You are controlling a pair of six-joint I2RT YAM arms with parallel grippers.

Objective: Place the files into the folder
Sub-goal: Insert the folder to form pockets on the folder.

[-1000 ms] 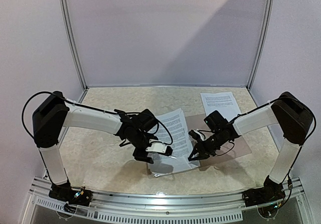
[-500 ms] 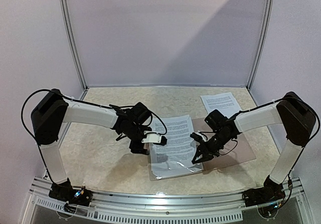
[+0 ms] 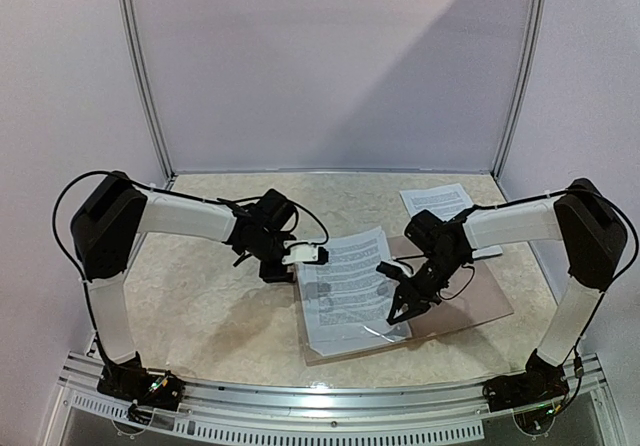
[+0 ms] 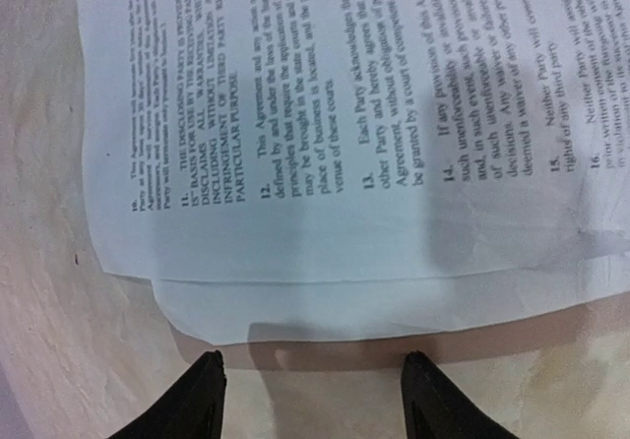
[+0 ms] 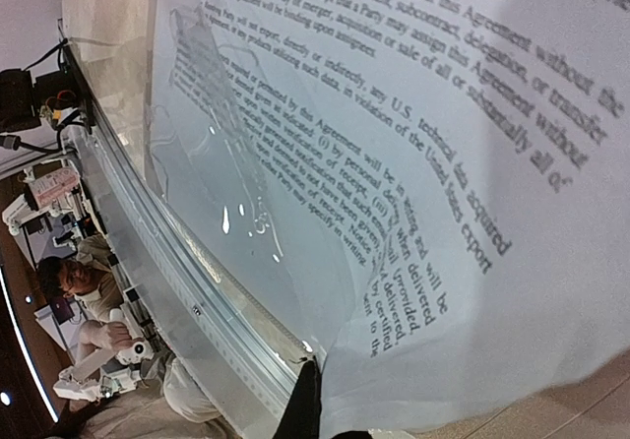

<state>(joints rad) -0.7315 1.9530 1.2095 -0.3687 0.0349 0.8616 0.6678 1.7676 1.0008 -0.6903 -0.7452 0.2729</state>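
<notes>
The tan-brown folder (image 3: 475, 296) lies open on the table. A stack of printed white files (image 3: 350, 284) lies on its left half, partly under the clear plastic sleeve (image 5: 246, 203). My left gripper (image 3: 316, 256) is open and empty just off the files' far left edge. In the left wrist view its black fingertips (image 4: 212, 385) stand apart, short of the edges of two stacked sheets (image 4: 325, 163). My right gripper (image 3: 398, 308) is at the files' right edge, shut on the sleeve's edge and holding it lifted. One of its fingers (image 5: 303, 405) shows, the other is hidden by paper (image 5: 492, 144).
One more printed sheet (image 3: 437, 202) lies loose on the table at the back right, beyond the folder. White walls with metal posts close the back and sides. The metal rail (image 3: 320, 411) runs along the near table edge.
My left gripper has drawn back and away from the files toward the far left, now open. The files have settled flatter on the folder. My right gripper shifted slightly, still holding the sleeve.
</notes>
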